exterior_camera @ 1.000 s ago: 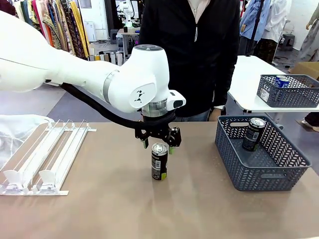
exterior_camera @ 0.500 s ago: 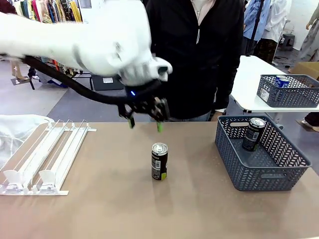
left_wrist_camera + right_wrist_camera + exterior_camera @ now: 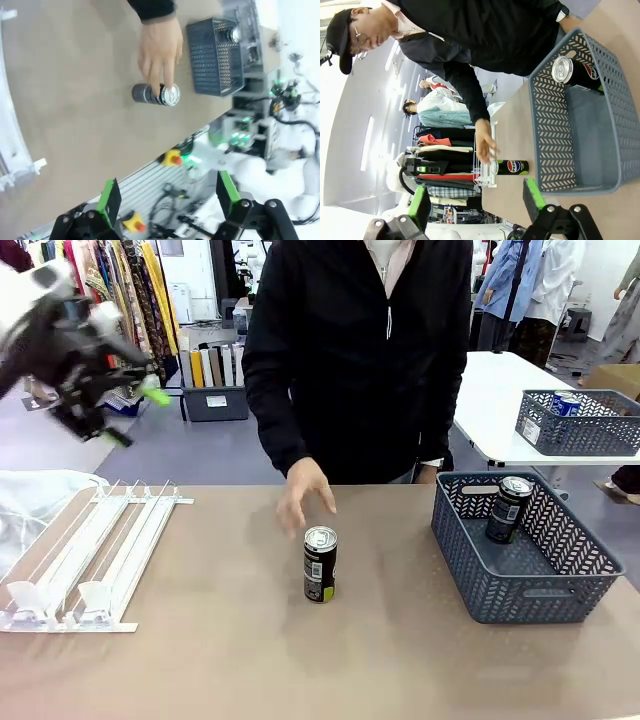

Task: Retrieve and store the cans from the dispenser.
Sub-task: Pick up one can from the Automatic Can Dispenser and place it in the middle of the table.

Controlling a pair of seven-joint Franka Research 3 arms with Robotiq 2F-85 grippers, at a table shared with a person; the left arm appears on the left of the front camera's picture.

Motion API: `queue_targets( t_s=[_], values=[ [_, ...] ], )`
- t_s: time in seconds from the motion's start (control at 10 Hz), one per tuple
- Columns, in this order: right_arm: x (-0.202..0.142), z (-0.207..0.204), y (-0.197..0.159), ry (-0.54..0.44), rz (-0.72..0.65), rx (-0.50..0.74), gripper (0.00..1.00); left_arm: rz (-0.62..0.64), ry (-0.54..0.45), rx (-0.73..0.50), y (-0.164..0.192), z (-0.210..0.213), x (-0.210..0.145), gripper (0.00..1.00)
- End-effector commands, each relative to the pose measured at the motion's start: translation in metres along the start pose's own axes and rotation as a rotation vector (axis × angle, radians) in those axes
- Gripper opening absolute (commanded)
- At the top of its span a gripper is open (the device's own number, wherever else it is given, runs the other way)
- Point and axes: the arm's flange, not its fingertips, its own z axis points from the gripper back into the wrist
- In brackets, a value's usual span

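Can [image 3: 320, 563] mid-table — hand [image 3: 303, 498] just behind

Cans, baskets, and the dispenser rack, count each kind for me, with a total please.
Cans: 3, one on the table, one in the near basket, one blue in the far basket
Baskets: 2, near and far
Dispenser: 1
Total: 6

A Pepsi logo stood on the black can [image 3: 512, 167] beside the basket [image 3: 580, 145]; another marked the can [image 3: 577, 70] inside it.
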Motion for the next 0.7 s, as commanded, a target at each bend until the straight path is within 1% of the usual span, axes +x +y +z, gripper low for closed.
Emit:
queue_targets(
  t_s=[0.0, 0.1, 0.2, 0.3, 0.4, 0.6],
  values=[
    [0.001, 0.0, 0.003, -0.004, 0.001, 0.008, 1.0, 0.126, -0.088, -0.171, 0.064, 0.006, -0.027, 1.0],
    [0.001, 0.0, 0.003, -0.004, 0.001, 0.008, 1.0, 0.192, -0.14, -0.278, 0.102, 0.015, -0.038, 1.0],
    [0.001, 0.0, 0.003, -0.004, 0.001, 0.008, 1.0, 0.256, -0.15, -0.339, 0.127, 0.016, -0.044, 1.0],
    [0.001, 0.0, 0.003, -0.004, 0.001, 0.008, 1.0, 0.275, -0.108, -0.399, 0.142, 0.014, -0.042, 1.0],
    [0.001, 0.0, 0.003, -0.004, 0.001, 0.008, 1.0, 0.238, -0.12, -0.251, 0.123, 0.024, -0.038, 1.0],
    [0.001, 0.0, 0.003, -0.004, 0.001, 0.008, 1.0, 0.238, -0.12, -0.251, 0.123, 0.024, -0.038, 1.0]
  ],
)
